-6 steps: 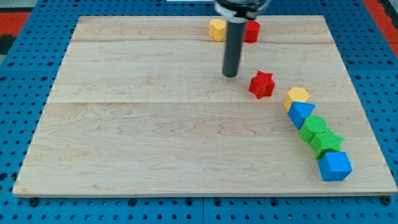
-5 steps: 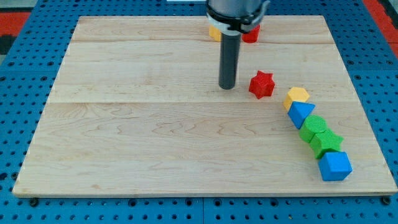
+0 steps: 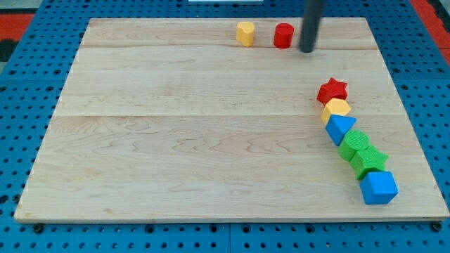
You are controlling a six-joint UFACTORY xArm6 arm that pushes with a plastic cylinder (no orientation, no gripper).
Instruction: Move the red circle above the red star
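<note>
Pale wood board (image 3: 176, 140); my tip (image 3: 307, 51) beside red circle (image 3: 283, 35).

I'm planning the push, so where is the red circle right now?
The red circle sits near the view's top edge, right of centre, between the yellow block on its left and my tip just to its right.

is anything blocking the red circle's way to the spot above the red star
Nothing visible. The board between the red circle and the space above the red star is bare; my tip sits just to the circle's right, beside that path.
</note>
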